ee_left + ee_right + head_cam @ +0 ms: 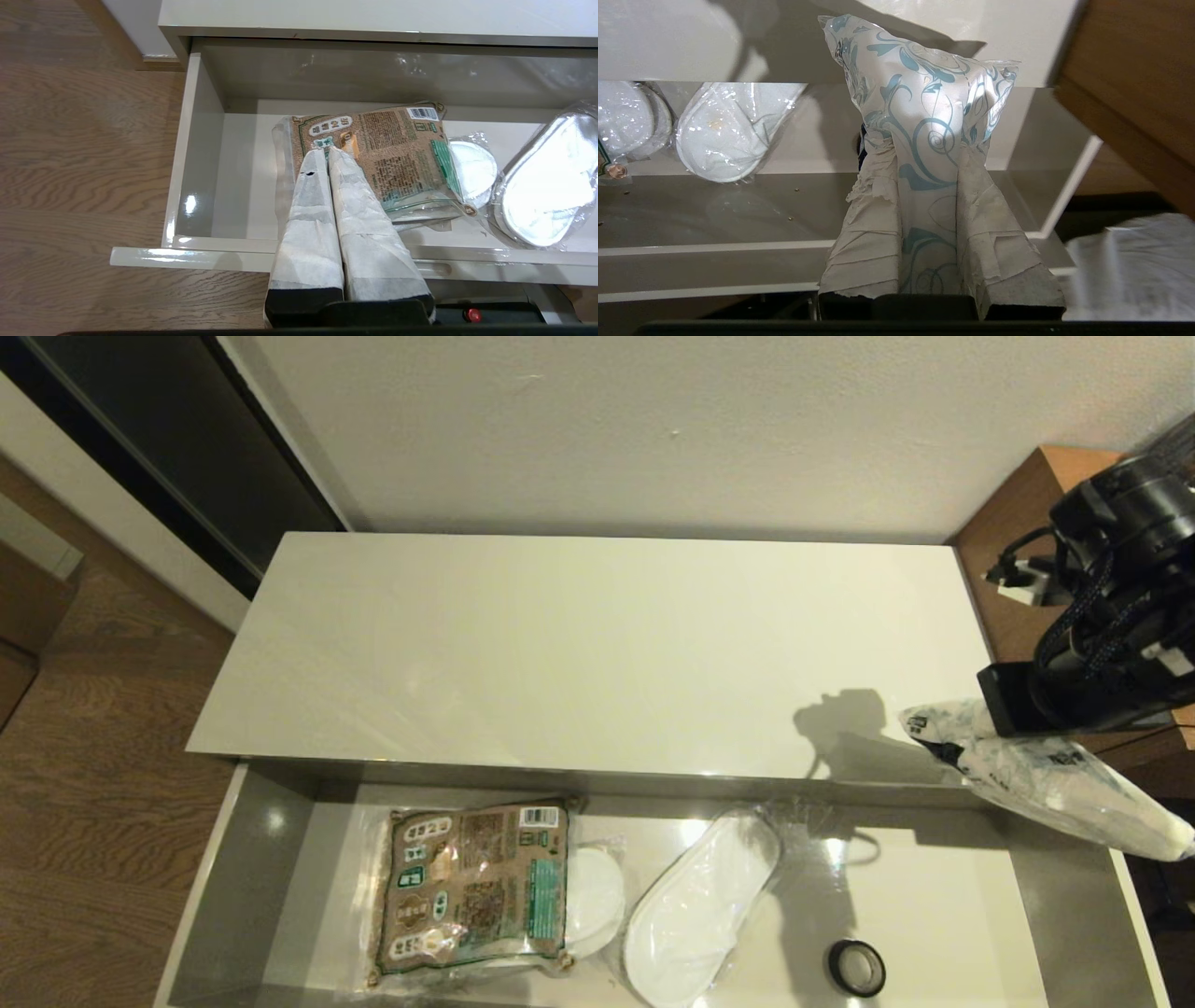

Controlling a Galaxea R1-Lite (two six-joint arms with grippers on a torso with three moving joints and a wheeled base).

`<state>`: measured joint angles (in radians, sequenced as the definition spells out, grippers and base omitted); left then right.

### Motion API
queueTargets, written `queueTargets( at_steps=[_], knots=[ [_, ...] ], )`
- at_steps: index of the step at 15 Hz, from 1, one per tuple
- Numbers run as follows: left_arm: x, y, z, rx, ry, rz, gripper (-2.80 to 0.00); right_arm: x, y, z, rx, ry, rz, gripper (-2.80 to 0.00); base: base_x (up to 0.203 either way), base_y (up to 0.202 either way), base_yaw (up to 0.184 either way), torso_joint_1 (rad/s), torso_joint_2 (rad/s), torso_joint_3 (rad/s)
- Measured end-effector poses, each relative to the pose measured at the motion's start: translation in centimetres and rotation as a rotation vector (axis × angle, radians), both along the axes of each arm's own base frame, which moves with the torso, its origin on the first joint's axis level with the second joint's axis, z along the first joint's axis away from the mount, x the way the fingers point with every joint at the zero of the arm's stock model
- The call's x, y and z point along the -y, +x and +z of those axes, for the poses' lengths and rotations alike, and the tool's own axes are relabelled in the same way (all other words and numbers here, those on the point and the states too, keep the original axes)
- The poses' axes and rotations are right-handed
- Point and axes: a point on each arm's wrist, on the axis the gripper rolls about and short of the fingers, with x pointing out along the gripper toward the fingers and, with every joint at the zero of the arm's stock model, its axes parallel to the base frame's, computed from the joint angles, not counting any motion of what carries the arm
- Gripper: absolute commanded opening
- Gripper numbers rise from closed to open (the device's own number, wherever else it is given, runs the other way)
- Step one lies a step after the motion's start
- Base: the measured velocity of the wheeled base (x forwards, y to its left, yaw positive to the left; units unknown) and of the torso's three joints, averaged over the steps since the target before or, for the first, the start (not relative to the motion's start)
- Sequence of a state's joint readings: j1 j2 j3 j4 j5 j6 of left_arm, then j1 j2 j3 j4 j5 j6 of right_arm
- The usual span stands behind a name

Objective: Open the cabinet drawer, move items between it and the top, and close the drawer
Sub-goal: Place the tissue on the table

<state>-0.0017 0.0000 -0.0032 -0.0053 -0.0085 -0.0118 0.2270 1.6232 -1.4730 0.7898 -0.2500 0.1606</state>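
Observation:
The cabinet drawer (243,877) stands pulled out below the bare cream-white top (579,644). The brown-and-green packet (471,887) lies flat in its left half, and the dark tape ring (857,968) sits near the front right. Above the drawer's right end, by the top's front corner, my right gripper (952,747) is shut on the white, blue-patterned tissue pack (920,79), whose end sticks out past the fingertips. In the left wrist view my left gripper (326,150) is shut on nothing, reaching over the drawer's front panel (187,256) with its tips in front of the packet (392,154).
Plastic-wrapped white slippers (700,905) lie in the middle of the drawer, one partly under the packet. A taller brown wooden unit (1018,551) stands against the right end of the top. Wooden floor lies to the left, and a wall runs behind.

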Motion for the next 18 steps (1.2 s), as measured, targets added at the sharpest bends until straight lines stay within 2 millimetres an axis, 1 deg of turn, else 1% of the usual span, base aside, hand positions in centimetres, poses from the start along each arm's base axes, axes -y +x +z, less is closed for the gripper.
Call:
queueTargets(
  at_steps=[1,3,5,7,8,11,13,15,16,18],
  knots=[
    [0.0,0.0,0.0,0.000,0.000,0.001,-2.80,-0.1,0.0,0.8,-0.007,-0.012,-0.002,-2.80,0.000,0.000,0.000,0.000,0.00,0.000],
    [0.0,0.0,0.0,0.000,0.000,0.001,-2.80,-0.3,1.0,1.7,0.009,-0.050,-0.030,-2.80,0.000,0.000,0.000,0.000,0.00,0.000],
    [0.0,0.0,0.0,0.000,0.000,0.000,-2.80,-0.6,2.9,2.0,0.036,-0.089,-0.061,-2.80,0.000,0.000,0.000,0.000,0.00,0.000],
    [0.0,0.0,0.0,0.000,0.000,0.001,-2.80,-0.9,5.1,1.7,0.048,-0.108,-0.083,-2.80,0.000,0.000,0.000,0.000,0.00,0.000],
    [0.0,0.0,0.0,0.000,0.000,0.000,-2.80,-1.0,6.2,1.5,0.054,-0.120,-0.093,0.00,0.000,0.000,0.000,0.000,0.00,0.000],
    [0.0,0.0,0.0,0.000,0.000,0.001,-2.80,-1.2,9.9,0.5,0.120,-0.192,-0.118,0.00,0.000,0.000,0.000,0.000,0.00,0.000],
    [0.0,0.0,0.0,0.000,0.000,0.002,-2.80,-1.3,11.6,0.3,0.188,-0.261,-0.128,0.00,0.000,0.000,0.000,0.000,0.00,0.000],
    [0.0,0.0,0.0,0.000,0.000,0.001,-2.80,-1.3,11.8,-0.2,0.170,-0.274,-0.121,0.00,0.000,0.000,0.000,0.000,0.00,0.000],
    [0.0,0.0,0.0,0.000,0.000,0.000,-2.80,-1.2,11.5,-0.3,0.147,-0.277,-0.118,0.00,0.000,0.000,0.000,0.000,0.00,0.000],
    [0.0,0.0,0.0,0.001,0.000,0.001,-2.80,-1.2,10.2,-0.5,0.088,-0.274,-0.117,0.00,0.000,0.000,0.000,0.000,0.00,0.000]
  ],
)
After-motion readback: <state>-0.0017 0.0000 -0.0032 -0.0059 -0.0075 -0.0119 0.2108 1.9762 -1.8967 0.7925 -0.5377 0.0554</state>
